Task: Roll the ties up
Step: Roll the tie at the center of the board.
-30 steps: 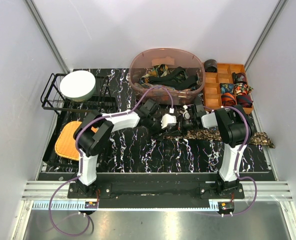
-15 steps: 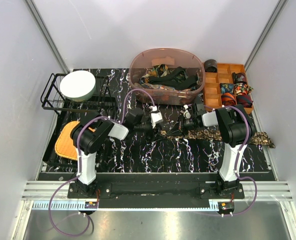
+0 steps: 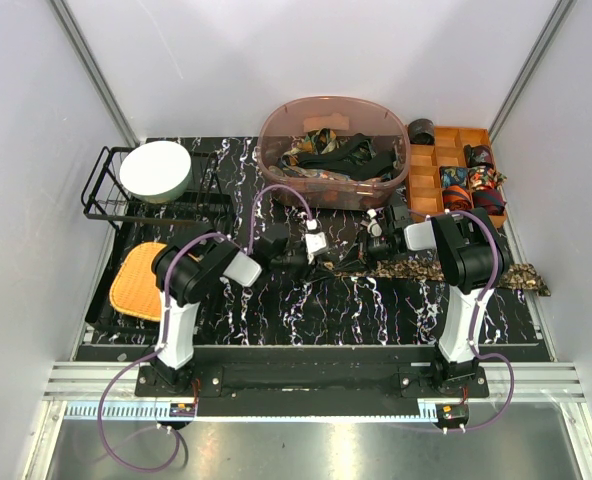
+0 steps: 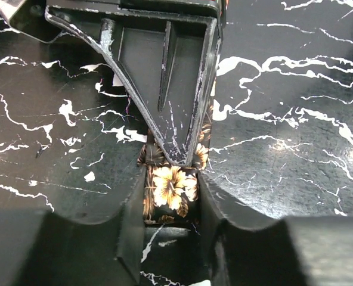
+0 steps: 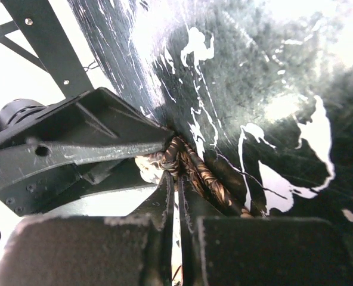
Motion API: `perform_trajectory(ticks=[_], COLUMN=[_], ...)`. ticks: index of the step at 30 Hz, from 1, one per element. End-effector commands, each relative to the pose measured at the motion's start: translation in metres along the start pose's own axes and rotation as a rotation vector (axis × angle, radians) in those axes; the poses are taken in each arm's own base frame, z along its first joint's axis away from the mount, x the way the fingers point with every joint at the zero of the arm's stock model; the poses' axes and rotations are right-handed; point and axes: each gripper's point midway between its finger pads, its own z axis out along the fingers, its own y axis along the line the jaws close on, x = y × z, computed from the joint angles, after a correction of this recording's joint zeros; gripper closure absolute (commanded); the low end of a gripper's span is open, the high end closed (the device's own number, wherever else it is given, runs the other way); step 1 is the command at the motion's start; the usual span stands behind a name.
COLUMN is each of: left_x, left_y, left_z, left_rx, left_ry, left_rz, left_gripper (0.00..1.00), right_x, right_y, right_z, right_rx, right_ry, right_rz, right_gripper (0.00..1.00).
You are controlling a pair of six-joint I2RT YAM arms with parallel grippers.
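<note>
tie: brown floral tie (image 3: 521, 278) lies flat on the black marble bench (image 3: 276, 310), running right from centre
left jaws: pinching the tie's end across its width
right jaws: pressed together, tips touching the tie just beyond the left jaws

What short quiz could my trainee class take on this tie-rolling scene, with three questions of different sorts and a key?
1. True or false: the right gripper is wide open.
2. Where do the colourful rolled ties sit? A: in the wooden tray; B: in the plastic tub; C: on the wire rack.
3. What pattern shows on the tie between the fingers of the left gripper?
Key: 1 false, it is shut; 2 A; 3 flowers.
</note>
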Motion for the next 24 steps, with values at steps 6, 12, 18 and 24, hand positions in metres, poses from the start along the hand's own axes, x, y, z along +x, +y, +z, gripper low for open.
perform_trajectory(ticks=[6,12,18,24], left_x=[0.033,0.043,0.041,0.042], left_y=[-0.004,-0.008,-0.014,-0.022], left_z=[-0.025,-0.042,-0.047,-0.043], left_rx=[0.025,0.063,0.105,0.136], left_ry=[0.382,0.542,0.648,0.718], left_rz=[-0.032,-0.019,0.022,0.047], left_gripper=[0.83,0.88,0.89,0.89], right_x=[0.005,0.003,0.002,0.002], right_y=[-0.019,0.015,0.022,0.039], right_z=[-0.006,-0.032,-0.031,-0.016], right_rx=[0.090,-0.003,-0.043,-0.098], right_ry=[-0.035,-0.054,-0.049,-0.038], right_rz=[0.060,-0.004,-0.019,-0.049], right_gripper=[0.89,0.69,0.62,0.63])
